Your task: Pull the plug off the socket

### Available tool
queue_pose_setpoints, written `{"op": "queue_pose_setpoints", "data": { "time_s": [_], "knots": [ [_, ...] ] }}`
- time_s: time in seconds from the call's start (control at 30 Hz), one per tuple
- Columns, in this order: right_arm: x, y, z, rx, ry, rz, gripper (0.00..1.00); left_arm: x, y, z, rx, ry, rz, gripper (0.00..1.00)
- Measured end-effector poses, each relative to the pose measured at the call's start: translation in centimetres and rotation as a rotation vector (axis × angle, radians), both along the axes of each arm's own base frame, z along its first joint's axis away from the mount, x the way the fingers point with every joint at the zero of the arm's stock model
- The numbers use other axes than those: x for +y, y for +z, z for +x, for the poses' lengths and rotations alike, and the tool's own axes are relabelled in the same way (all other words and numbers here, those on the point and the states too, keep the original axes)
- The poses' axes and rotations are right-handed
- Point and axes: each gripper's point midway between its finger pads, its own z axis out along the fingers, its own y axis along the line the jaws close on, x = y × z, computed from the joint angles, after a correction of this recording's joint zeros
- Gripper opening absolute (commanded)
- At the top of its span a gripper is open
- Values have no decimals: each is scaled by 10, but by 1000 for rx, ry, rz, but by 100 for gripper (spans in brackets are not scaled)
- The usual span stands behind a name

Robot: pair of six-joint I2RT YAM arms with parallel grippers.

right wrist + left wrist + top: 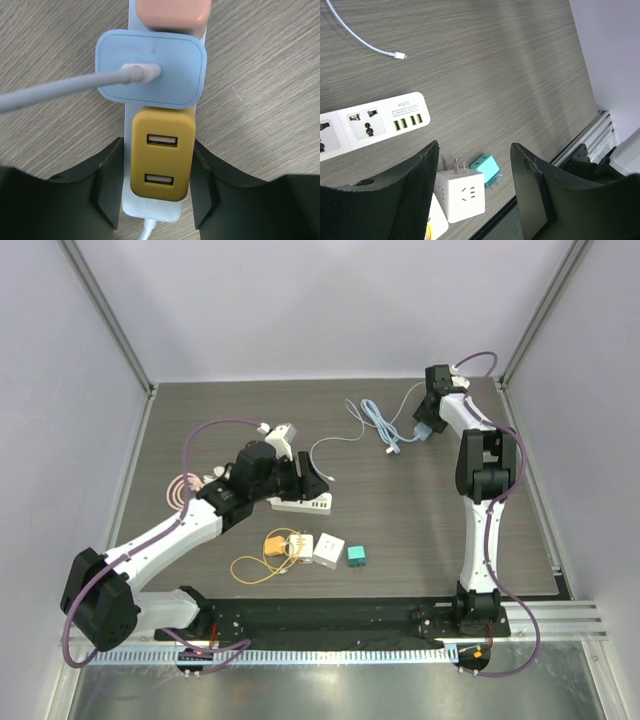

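Observation:
In the right wrist view a white socket strip (150,209) lies on the dark wood table. It carries a yellow two-port USB plug (162,165), a light blue plug (170,70) with a cable, and a pink plug (172,12). My right gripper (157,144) is open, with its jaws close on either side of the yellow plug. The right finger is against the plug. In the top view the right gripper (428,428) is at the far right. My left gripper (475,146) is open and empty, and it hovers over another white strip (305,505).
A white cube adapter (462,197) and a teal plug (487,168) lie near the table's front edge, with a second white adapter (300,545) and a yellow cable (262,562) beside them. Light blue (375,420) and white (330,445) cables lie mid-table. A pink coiled cable (185,488) lies at the left.

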Motion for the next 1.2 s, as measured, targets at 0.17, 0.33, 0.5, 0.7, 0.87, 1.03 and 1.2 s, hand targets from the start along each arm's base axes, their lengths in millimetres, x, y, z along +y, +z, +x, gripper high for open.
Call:
{"op": "queue_pose_setpoints", "data": {
  "time_s": [0.17,0.33,0.5,0.7,0.87,1.03,1.2],
  "knots": [
    [7,0,-10,-31,-15,35,6,8,6,-3,-10,15,18,61],
    [31,-1,-65,15,-14,63,4,19,27,-12,-49,32,5,61],
    [70,-4,-126,50,-23,105,5,22,46,-20,-75,30,-42,59],
    [110,-5,-202,-21,-153,239,11,32,35,-37,-47,41,-77,58],
    [155,-1,-212,-83,-208,334,37,32,34,-41,-42,33,-82,59],
    [191,4,-221,-100,-183,394,65,30,33,-40,-42,27,-81,60],
    [202,16,-218,-121,-107,412,96,17,9,-37,28,-20,-39,61]
  ]
}}
